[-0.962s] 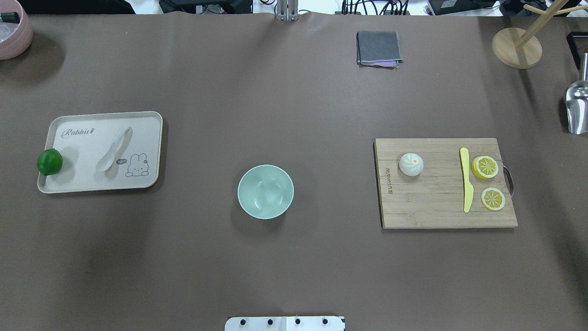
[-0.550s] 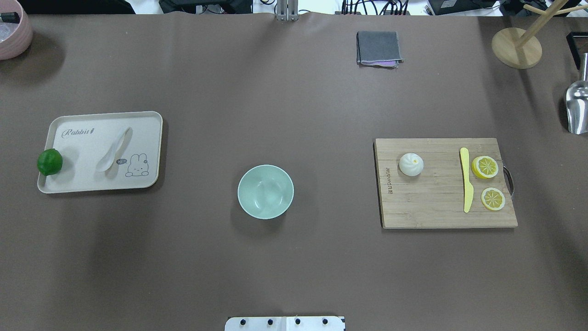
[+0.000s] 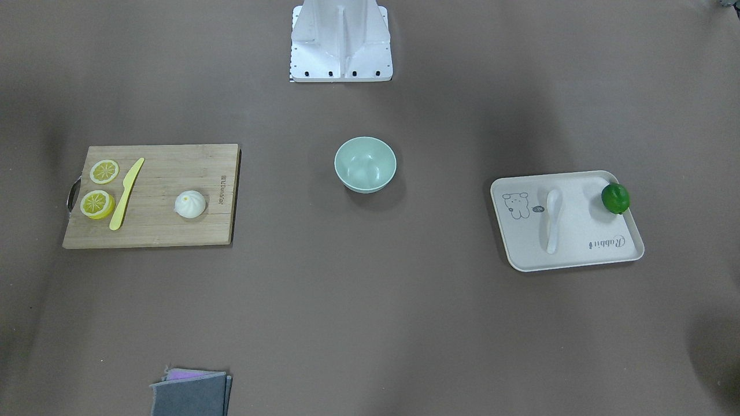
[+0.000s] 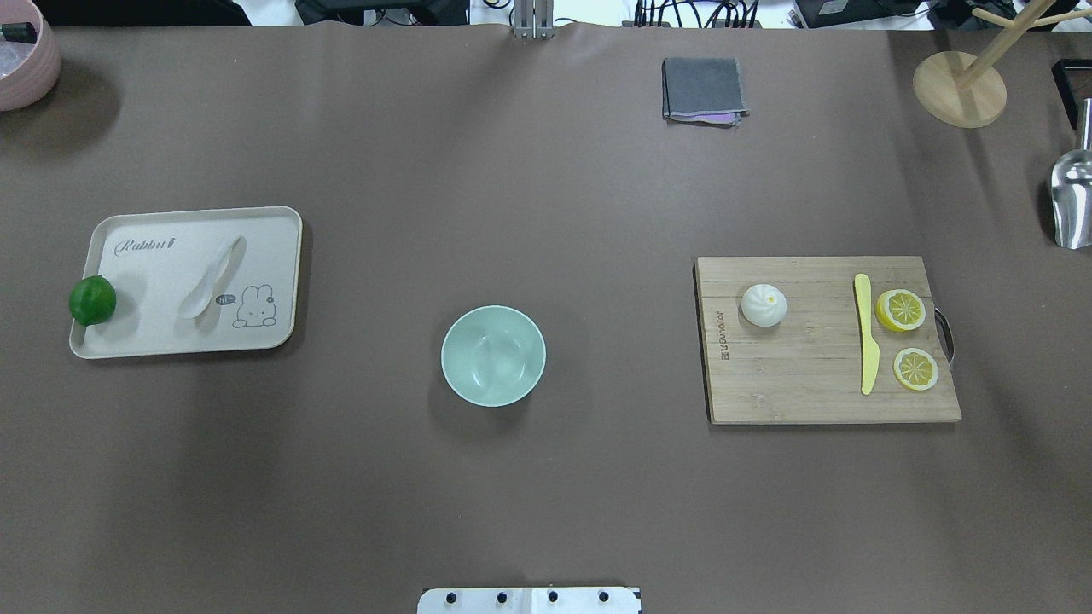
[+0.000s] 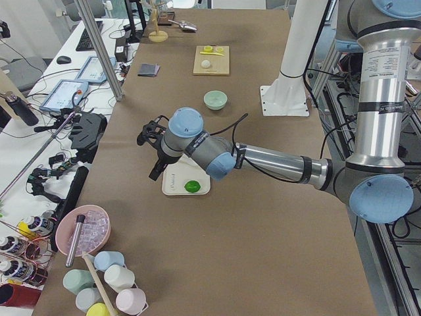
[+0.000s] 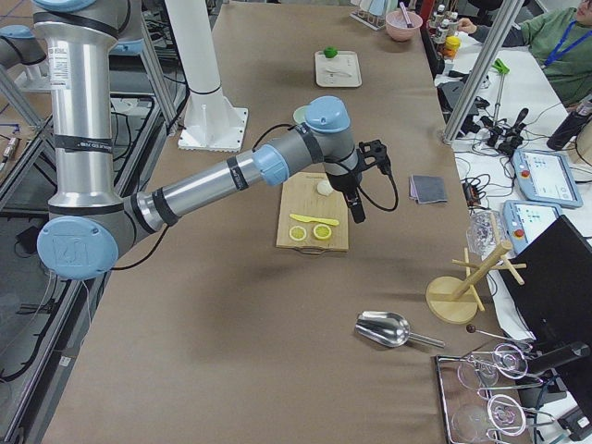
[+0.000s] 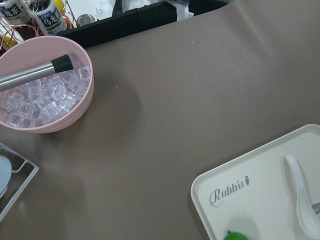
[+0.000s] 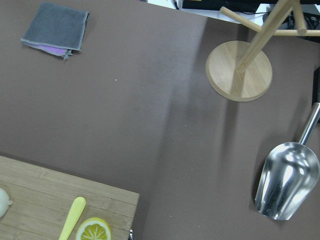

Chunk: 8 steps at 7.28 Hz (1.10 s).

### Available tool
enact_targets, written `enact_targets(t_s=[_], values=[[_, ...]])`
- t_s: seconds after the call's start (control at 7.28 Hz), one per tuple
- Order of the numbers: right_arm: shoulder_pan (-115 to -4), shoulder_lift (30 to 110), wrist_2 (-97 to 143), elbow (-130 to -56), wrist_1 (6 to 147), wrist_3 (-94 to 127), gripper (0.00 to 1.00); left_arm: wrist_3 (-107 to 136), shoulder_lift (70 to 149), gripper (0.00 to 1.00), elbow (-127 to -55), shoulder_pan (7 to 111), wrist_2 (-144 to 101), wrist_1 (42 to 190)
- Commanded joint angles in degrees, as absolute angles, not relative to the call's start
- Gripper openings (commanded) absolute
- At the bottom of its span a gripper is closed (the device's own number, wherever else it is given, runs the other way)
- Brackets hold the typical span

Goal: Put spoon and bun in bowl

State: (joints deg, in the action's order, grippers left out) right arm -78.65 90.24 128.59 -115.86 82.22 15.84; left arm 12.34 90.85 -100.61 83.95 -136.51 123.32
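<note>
The white spoon point(image 4: 211, 277) lies on the cream tray point(image 4: 153, 337) at the left; it also shows in the left wrist view point(image 7: 302, 197). The white bun point(image 4: 763, 304) sits on the wooden cutting board point(image 4: 810, 401) at the right. The mint-green bowl point(image 4: 493, 356) stands empty between them. Neither gripper shows in the overhead or front views. The left gripper point(image 5: 143, 133) hovers high above the tray, and the right gripper point(image 6: 379, 155) hovers high above the board. Both are open.
A green lime point(image 4: 92, 300) sits on the tray's left edge. A yellow knife point(image 4: 866, 333) and two lemon slices point(image 4: 901, 309) lie on the board. A grey cloth point(image 4: 702, 89), a wooden stand point(image 8: 239, 70), a metal scoop point(image 8: 287, 180) and a pink ice bowl point(image 7: 45, 85) are farther back.
</note>
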Motion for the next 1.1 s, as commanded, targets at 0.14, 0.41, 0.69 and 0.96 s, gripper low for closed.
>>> enact_targets(t_s=[0.14, 0.41, 0.69, 0.96], values=[[-64.6, 88.9, 123.3, -116.8, 80.3, 36.4, 1.00, 19.9, 94.8, 0.98, -99.3, 74.0, -132.8, 125.0], [-54.8, 88.6, 116.4, -116.6, 75.4, 49.8, 1.00, 28.9, 97.3, 0.98, -96.8, 65.9, -128.3, 125.2], [-51.7, 87.5, 114.5, -116.9, 75.4, 52.1, 1.00, 30.2, 98.3, 0.97, -93.5, 58.8, -120.8, 125.7], [-51.6, 87.5, 114.9, -117.2, 75.4, 54.0, 1.00, 33.3, 99.8, 0.95, -91.2, 56.6, -120.2, 125.9]])
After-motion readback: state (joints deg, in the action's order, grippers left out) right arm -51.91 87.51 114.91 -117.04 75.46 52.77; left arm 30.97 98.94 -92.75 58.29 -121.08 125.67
